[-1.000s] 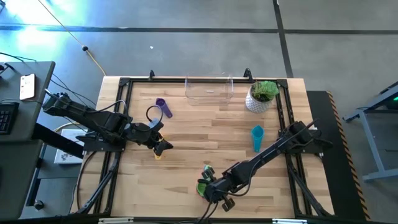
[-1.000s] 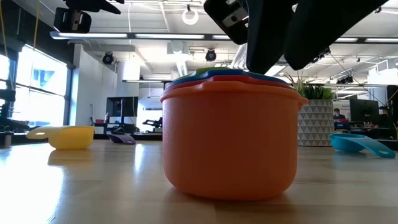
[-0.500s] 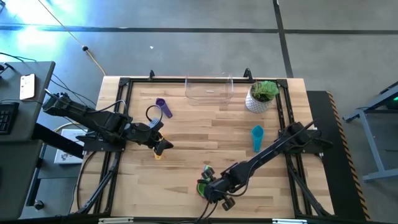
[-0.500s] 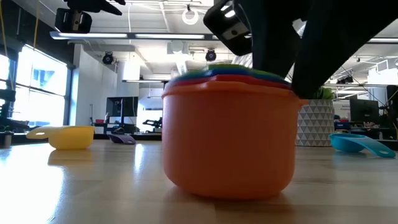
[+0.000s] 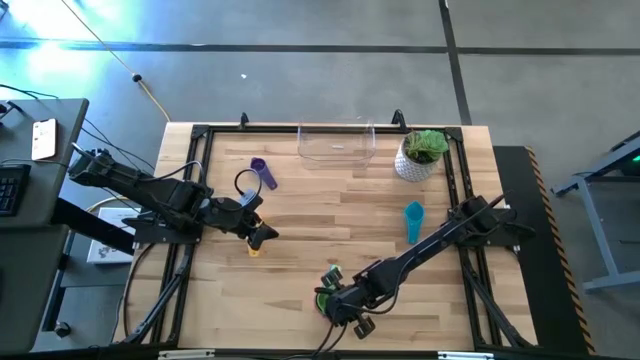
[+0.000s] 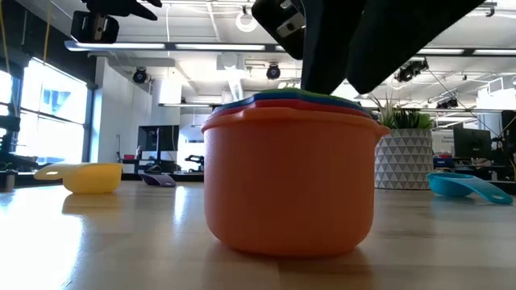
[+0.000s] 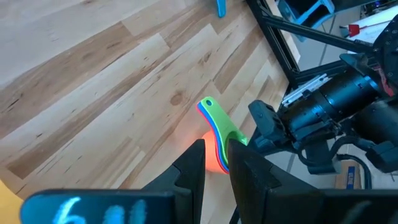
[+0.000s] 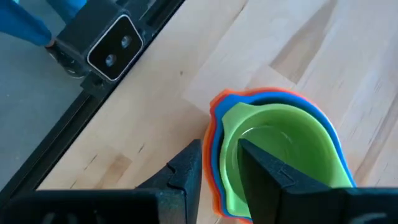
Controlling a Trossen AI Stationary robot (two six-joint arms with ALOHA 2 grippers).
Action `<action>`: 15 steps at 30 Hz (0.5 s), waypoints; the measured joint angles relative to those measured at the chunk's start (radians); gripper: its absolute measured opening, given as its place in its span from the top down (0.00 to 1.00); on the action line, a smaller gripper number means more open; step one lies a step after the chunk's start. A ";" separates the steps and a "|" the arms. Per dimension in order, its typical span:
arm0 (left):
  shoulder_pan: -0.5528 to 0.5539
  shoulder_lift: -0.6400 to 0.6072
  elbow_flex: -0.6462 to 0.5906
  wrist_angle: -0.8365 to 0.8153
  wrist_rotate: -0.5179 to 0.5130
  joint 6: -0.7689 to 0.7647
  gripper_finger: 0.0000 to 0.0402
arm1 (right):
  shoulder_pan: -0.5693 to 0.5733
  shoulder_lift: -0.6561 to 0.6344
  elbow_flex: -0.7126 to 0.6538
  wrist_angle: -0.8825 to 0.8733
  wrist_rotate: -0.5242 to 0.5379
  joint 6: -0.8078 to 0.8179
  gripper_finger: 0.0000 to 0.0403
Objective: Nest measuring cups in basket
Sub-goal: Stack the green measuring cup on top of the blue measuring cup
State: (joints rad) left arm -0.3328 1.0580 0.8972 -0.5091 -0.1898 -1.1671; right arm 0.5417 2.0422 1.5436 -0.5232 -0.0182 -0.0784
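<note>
Near front edge: a nested stack (image 5: 327, 296) of measuring cups is seen on the table (image 5: 330, 220), orange outermost, then red, blue and green innermost; it is stood on the wood, well apart from the basket (image 5: 336, 146)
Right gripper (image 5: 345, 312): it is lowered over the stack; in the right wrist view the fingers (image 8: 186, 171) are seen set astride the rims at one side, one outside the orange wall, the other inside the green cup (image 8: 273, 152), narrowly parted; whether the rims are actually pinched cannot be told
Left gripper (image 5: 258, 232): it is hung over the left half of the table, high above the yellow cup (image 5: 254, 248); the fingers (image 7: 189, 171) are a little apart and nothing is held between them
Loose cups: the yellow one is lying below the left gripper; the purple one (image 5: 262, 171) is lying farther back on the left; the teal one (image 5: 413, 221) is lying on the right, near the potted plant (image 5: 420, 154)
Basket: it is stood at the back edge, beside the plant; no cup is seen in it
Done: four cups are judged nested
Left: three cups are yet to be joined to the stack; the whole set is yet to be placed in the basket; roughly half the work is judged outstanding
</note>
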 joint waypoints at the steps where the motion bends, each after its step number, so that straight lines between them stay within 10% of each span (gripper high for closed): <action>1: 0.000 0.000 0.000 0.000 0.000 0.000 0.85 | -0.001 0.000 0.000 -0.010 0.000 0.001 0.77; 15: 0.000 0.000 0.000 -0.002 0.000 0.001 0.85 | -0.014 0.016 0.000 -0.013 -0.001 0.035 0.81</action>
State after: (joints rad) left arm -0.3328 1.0580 0.8970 -0.5109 -0.1898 -1.1664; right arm 0.5282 2.0582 1.5436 -0.5367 -0.0190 -0.0433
